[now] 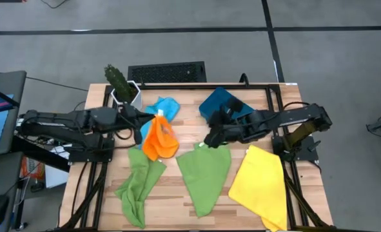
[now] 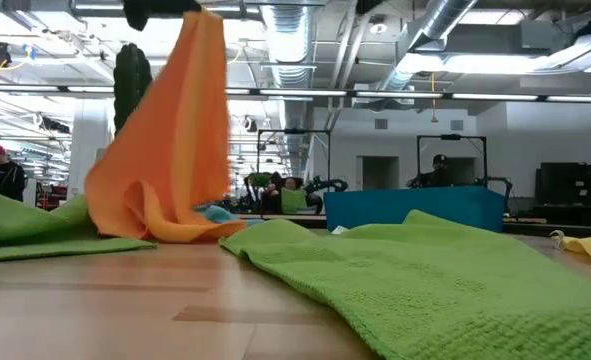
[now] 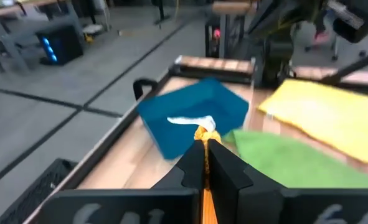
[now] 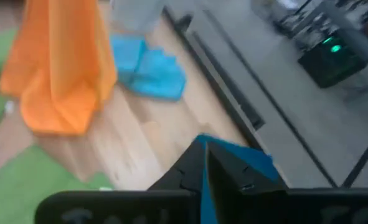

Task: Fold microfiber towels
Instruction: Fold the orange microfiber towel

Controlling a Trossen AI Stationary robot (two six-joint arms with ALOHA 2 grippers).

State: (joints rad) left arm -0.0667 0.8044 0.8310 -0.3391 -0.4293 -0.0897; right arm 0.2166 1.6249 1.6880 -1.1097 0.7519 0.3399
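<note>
The orange towel (image 1: 159, 138) hangs from your left gripper (image 1: 156, 116), whose fingers (image 3: 224, 171) are pinched tight on its top edge; in the left wrist view you can see an orange strip running up between them. The cloth drapes down in a long fold and its lower part bunches on the tabletop (image 1: 190, 109), as the low view shows. Just behind it, toward the potted cactus (image 1: 118, 80), lies the light blue towel (image 1: 164, 106), crumpled and flat.

Your right gripper (image 1: 209, 139) sits over the far end of the middle green towel (image 1: 204, 174), beside the dark teal bin (image 1: 224, 103). In the right wrist view its fingers (image 4: 230, 168) stand nearly together with only a thin slit between them, and they hold no cloth.

The other green towel (image 1: 138, 183) lies rumpled at the front left, partly under the orange one. The yellow towel (image 1: 261, 183) lies spread at the front right, apart from both grippers.
</note>
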